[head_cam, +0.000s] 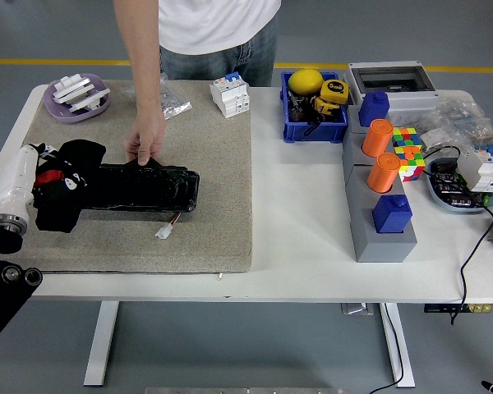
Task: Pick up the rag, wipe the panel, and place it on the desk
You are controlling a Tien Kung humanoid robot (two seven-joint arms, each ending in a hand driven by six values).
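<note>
Blue bin (far side) holds a yellow tape measure.

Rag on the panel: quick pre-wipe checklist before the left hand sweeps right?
1. Rag in left hand: ok, bunched under it.
2. Rag on panel: ok, covers its left end.
3. Panel steady: ok, person's hand presses its far edge.
4. Sweep path: not ok, that hand touches the panel.
5. Small white connector beside the near edge: ok, apart from it.
6. Right hand: cannot tell, out of view.
</note>
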